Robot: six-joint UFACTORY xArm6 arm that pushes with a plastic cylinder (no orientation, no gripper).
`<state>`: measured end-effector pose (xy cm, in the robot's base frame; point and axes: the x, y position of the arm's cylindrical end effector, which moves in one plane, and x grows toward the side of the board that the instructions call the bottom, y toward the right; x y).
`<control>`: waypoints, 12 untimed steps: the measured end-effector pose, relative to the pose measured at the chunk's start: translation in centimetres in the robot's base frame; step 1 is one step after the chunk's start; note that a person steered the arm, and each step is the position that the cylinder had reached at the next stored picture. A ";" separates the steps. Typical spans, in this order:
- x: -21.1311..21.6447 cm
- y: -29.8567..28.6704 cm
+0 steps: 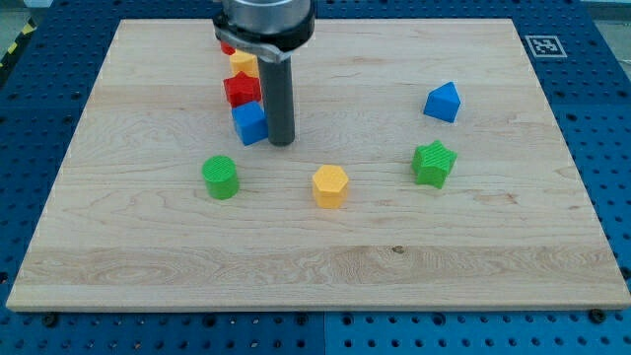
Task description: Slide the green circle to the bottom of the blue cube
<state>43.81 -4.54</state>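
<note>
On the worktop (pixel 148 256), my tip (pixel 282 142), a bare rod with no pincer, touches the blue cube (pixel 250 123) on its right, while the green circle (pixel 221 177) lies apart, lower left.

My tip (pixel 282 142) rests on the board (pixel 315 266) in the upper-left part of the frame, just right of the blue cube (pixel 249 123) — touching or nearly so. Above the cube sit a red block (pixel 240 90) and a yellow block (pixel 242 61), partly hidden. The green circle (pixel 221 177) lies below and left of the cube. A yellow hexagon (pixel 330 185) sits at centre — a green star (pixel 433 164) and a blue triangle (pixel 443 102) at right.
</note>
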 end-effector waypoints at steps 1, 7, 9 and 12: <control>3.3 0.1; 2.0 -4.4; 1.4 -14.1; 3.6 -10.9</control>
<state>47.46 -15.47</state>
